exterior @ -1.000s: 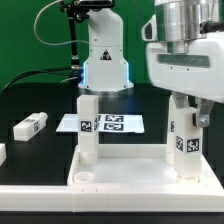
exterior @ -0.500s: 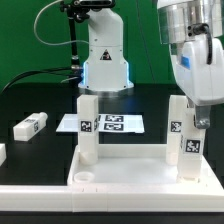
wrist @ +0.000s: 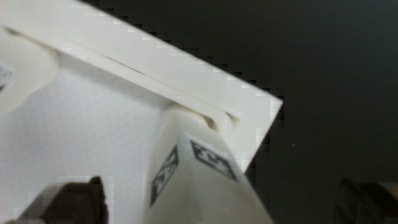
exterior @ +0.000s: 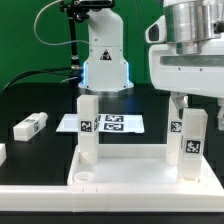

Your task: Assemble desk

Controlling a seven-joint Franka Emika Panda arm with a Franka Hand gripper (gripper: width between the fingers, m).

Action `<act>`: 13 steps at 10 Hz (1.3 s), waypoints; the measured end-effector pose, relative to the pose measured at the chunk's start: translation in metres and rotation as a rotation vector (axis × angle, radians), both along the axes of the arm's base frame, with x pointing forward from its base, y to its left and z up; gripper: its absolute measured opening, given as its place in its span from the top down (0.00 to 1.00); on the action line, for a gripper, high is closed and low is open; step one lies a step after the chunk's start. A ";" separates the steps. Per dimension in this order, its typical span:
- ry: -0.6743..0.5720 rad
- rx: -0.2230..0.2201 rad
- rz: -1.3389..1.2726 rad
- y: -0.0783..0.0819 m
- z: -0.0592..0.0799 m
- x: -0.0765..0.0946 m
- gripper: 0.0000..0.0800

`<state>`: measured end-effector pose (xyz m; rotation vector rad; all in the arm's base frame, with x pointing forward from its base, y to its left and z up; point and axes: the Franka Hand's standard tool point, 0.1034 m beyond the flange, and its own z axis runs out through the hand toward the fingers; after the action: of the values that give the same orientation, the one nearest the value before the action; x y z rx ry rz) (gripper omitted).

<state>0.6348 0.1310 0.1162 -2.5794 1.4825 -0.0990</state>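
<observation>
The white desk tabletop (exterior: pixel 120 170) lies at the front with its rim up. Two white tagged legs stand upright in its far corner sockets: one on the exterior view's left (exterior: pixel 88 125), one on the right (exterior: pixel 190 140). A third stands in the near right socket. My gripper (exterior: pixel 190 108) hangs straight over the near right leg's top. In the wrist view the leg (wrist: pixel 205 165) runs between my dark fingers (wrist: pixel 71 202) with a gap on each side, so the gripper (wrist: pixel 222 205) is open around it. The tabletop (wrist: pixel 98 100) fills the left part of that view behind the leg.
A loose white leg (exterior: pixel 30 125) lies on the black table at the exterior view's left, and another white part (exterior: pixel 2 152) shows at the edge. The marker board (exterior: pixel 110 123) lies behind the tabletop. The robot base (exterior: pixel 105 55) stands at the back.
My wrist has turned about its vertical axis above the near right leg. All three legs and the tabletop stay where they were.
</observation>
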 end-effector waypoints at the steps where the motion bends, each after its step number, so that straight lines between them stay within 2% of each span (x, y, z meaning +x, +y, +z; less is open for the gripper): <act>1: -0.008 -0.012 0.076 -0.001 -0.001 0.000 0.19; 3: -0.024 -0.034 0.220 -0.002 -0.001 0.000 0.19; 6: -0.040 -0.151 0.688 -0.024 0.003 0.004 0.19; 7: -0.063 -0.173 0.792 -0.028 0.003 0.007 0.19; 8: -0.060 -0.167 0.759 -0.028 0.003 0.007 0.19; 9: -0.059 -0.165 0.743 -0.028 0.003 0.007 0.32; 10: -0.059 -0.165 0.743 -0.028 0.003 0.007 0.53; 11: -0.053 -0.150 0.657 -0.027 0.003 0.007 0.53; 12: -0.050 -0.144 0.612 -0.027 0.002 0.007 0.64; 13: -0.043 -0.135 0.540 -0.028 0.002 0.007 0.64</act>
<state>0.6415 0.1031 0.1186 -2.9618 0.7450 -0.1876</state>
